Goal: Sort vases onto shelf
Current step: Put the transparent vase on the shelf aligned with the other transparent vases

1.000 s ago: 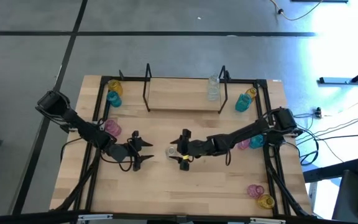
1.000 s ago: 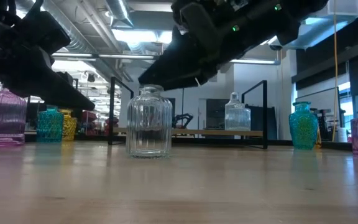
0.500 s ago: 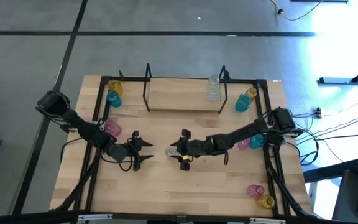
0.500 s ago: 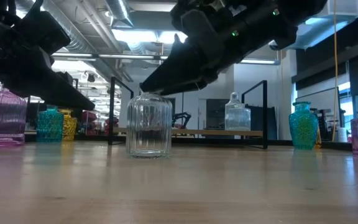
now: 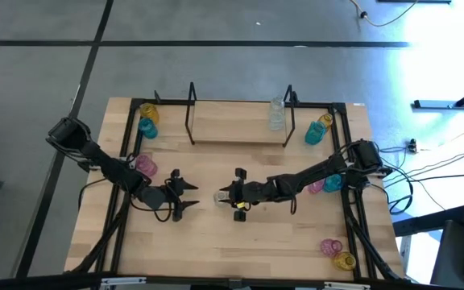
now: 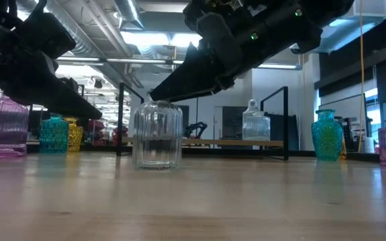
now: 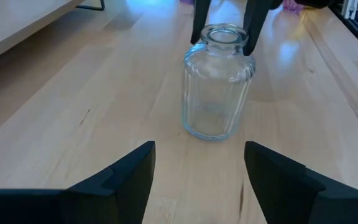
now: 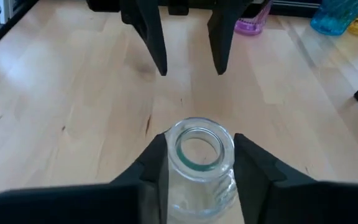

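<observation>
Fingers (image 8: 157, 165) of my right gripper (image 8: 196, 163) straddle the clear vase's (image 8: 196, 163) neck mid-frame, closed on it; glass looks slippery, so I'd grip below the lip.

Both arms are dark, near black, built of jointed segments with rounded, bulkier housings at the shoulder joints near the table's side edges. Thin black cables loop along each arm. The left gripper (image 5: 177, 196) ends in two flat, tapering black fingers (image 7: 118, 180) with angular bevelled tips. The right gripper (image 5: 236, 193) has matching black fingers (image 8: 260, 171), a small yellow marking beside them, and small green lights on the wrist housing.
</observation>
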Robot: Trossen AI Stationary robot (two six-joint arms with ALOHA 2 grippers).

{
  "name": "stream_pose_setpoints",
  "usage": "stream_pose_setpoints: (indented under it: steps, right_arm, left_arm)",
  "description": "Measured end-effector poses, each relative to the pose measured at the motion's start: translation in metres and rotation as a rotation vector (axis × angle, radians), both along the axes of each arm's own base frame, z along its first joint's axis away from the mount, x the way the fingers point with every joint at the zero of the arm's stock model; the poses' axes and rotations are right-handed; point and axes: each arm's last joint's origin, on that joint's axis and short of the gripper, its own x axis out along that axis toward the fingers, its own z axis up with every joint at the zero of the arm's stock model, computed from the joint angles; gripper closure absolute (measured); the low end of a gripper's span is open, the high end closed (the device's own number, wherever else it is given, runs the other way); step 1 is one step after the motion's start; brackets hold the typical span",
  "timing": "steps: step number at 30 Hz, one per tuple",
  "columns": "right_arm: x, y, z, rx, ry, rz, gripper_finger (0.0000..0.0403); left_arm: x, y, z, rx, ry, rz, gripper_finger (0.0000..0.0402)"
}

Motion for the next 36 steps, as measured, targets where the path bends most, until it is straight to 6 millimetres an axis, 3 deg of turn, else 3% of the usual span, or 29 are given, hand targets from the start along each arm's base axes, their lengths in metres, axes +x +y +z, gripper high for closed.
stream_pose_setpoints:
  steps: [11, 17, 28, 36]
  right_arm:
    - [-0.006, -0.002, 0.011, -0.04, 0.016, -0.015, 0.0288]
    - [-0.021, -0.01, 0.045, -0.098, -0.003, -0.101, 0.0296]
    - [-0.068, -0.028, 0.106, -0.221, 0.009, -0.293, 0.0295]
    - [-0.095, -0.05, 0.123, -0.273, 0.008, -0.488, 0.0292]
  left_arm:
    - [0.0, 0.0, 0.0, 0.001, 0.002, 0.0, 0.016]
    - [0.0, 0.0, 0.0, 0.002, -0.002, 0.012, 0.016]
    - [0.0, 0.001, 0.0, 0.006, -0.002, 0.02, 0.016]
    - [0.0, 0.001, 0.0, 0.016, -0.005, 0.037, 0.016]
